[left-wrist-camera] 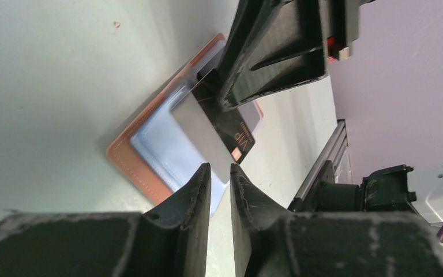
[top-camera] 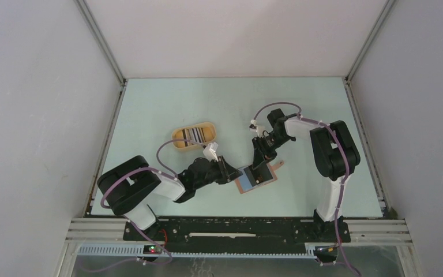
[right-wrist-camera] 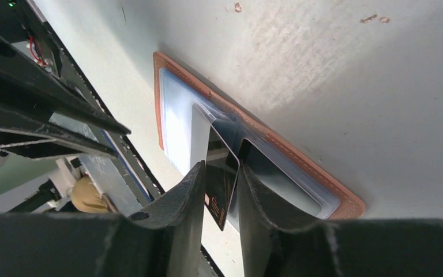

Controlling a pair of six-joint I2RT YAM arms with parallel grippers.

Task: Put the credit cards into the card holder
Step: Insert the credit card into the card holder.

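reddish-brown leather card holder (left-wrist-camera: 160, 151) lies open flat so the dark plastic credit card (left-wrist-camera: 234, 130) angles into its pocket; left gripper (left-wrist-camera: 220, 169) slightly apart, right gripper (right-wrist-camera: 221, 168) straddling it, grip unclear.

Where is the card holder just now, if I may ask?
In the top view the card holder lies open front-centre, below-right of the yellow tray.

One card holder (top-camera: 245, 184); one yellow tray (top-camera: 179, 144)

Matt, stitched leather on the card holder (right-wrist-camera: 300, 158) (glossy lining inside); shiny plastic dark card (right-wrist-camera: 220, 176)
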